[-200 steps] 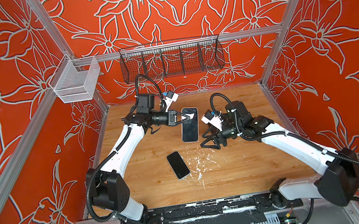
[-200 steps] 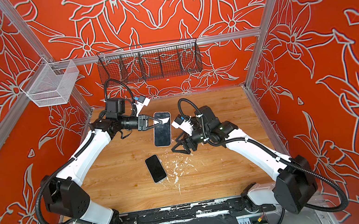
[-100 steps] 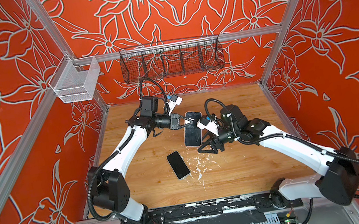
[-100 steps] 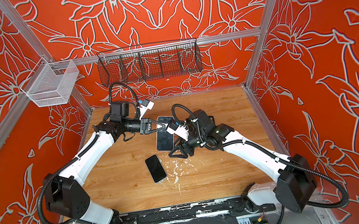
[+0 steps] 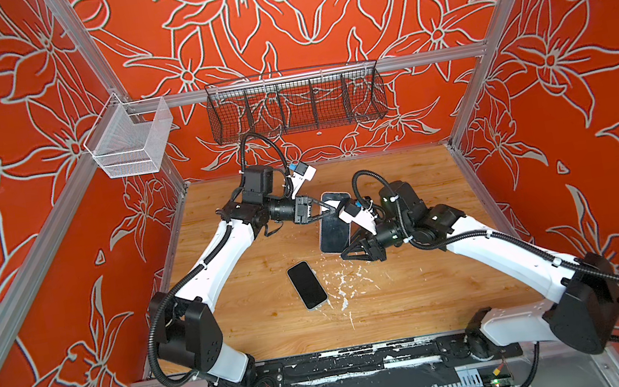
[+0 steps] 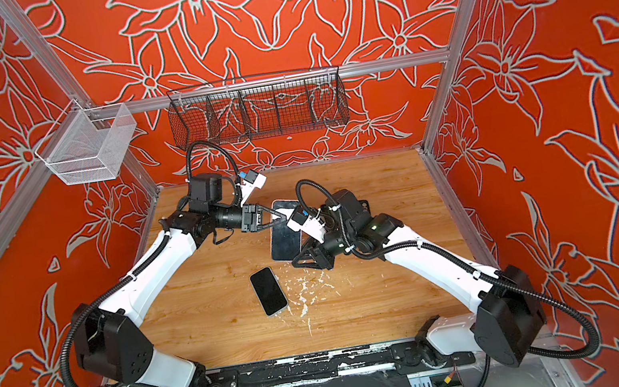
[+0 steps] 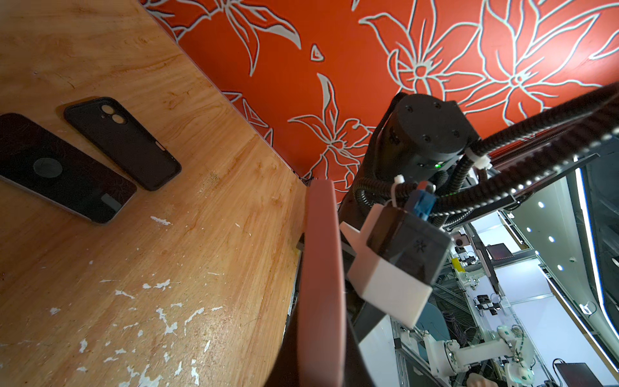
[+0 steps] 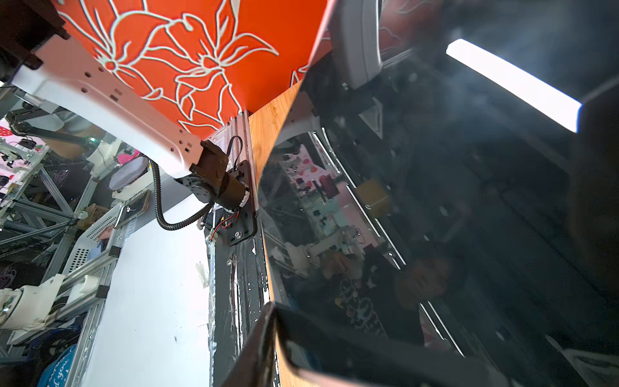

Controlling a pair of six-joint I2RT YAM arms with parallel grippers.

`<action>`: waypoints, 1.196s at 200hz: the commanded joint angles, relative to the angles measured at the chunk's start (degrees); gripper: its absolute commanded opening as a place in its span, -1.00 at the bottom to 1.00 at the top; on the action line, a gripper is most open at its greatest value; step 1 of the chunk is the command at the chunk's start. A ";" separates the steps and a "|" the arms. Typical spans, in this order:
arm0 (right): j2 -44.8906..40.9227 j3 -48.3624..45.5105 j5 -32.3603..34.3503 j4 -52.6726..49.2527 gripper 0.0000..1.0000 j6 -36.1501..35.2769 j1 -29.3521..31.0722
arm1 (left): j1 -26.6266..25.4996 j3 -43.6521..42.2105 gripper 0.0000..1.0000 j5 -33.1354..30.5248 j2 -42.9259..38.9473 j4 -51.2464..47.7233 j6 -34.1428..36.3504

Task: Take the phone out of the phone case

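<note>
Above the middle of the wooden table [image 5: 399, 294], the left gripper [image 5: 325, 213] is clamped tight on the left edge of the phone [image 5: 333, 226], near its top. It holds the phone clear of the wood, with the dark screen facing up and the lower end tilted toward the front. The phone is out of its phone case [image 7: 321, 268], and its own pink rim shows edge-on in the left wrist view.

A second ago the phone hung slightly farther back, its lower end short of the right gripper [image 5: 352, 250]. Now its lower right corner meets that gripper's black fingers in both top views. Those jaws stood spread a second ago; whether they have closed on the phone now I cannot tell. A loose phone [image 5: 307, 285] lies flat nearer the front beside white scuffs [image 5: 341, 286], unmoved from the earlier frames.

Only the left wrist view shows a black case [image 7: 124, 144] with two round lens holes lying flat on the wood. It lies just beside a dark slab [image 7: 60, 167] with a round mark; whether that slab is the loose phone I cannot tell. Only the right wrist view shows the held screen close up, filling most of the frame with reflections. A dark finger [image 8: 335, 348] lies across its near edge.
</note>
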 commanded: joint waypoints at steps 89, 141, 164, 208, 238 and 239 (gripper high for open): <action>-1.46 -0.21 -3.55 1.96 -0.66 0.02 0.50 | -0.40 -0.22 -1.00 2.02 -1.05 4.94 -1.55; -2.67 -0.82 -3.67 2.30 -0.73 0.20 0.47 | -0.46 -0.63 -1.00 2.45 -1.16 6.45 -2.64; -2.67 -1.25 -3.53 2.61 -0.79 -0.10 0.44 | -0.46 -1.22 -1.00 2.79 -1.14 7.95 -3.78; -2.39 -1.97 -3.08 3.40 -0.95 -0.98 0.44 | -0.74 -3.80 -1.00 2.87 -1.11 12.90 -7.54; -2.88 -2.06 -2.67 3.03 -0.99 -2.01 0.50 | -0.94 -5.66 -1.00 4.07 -0.61 18.41 -11.34; -2.93 -2.06 -2.66 2.98 -0.99 -2.09 0.47 | -0.96 -5.69 -1.00 4.09 -0.63 18.60 -11.45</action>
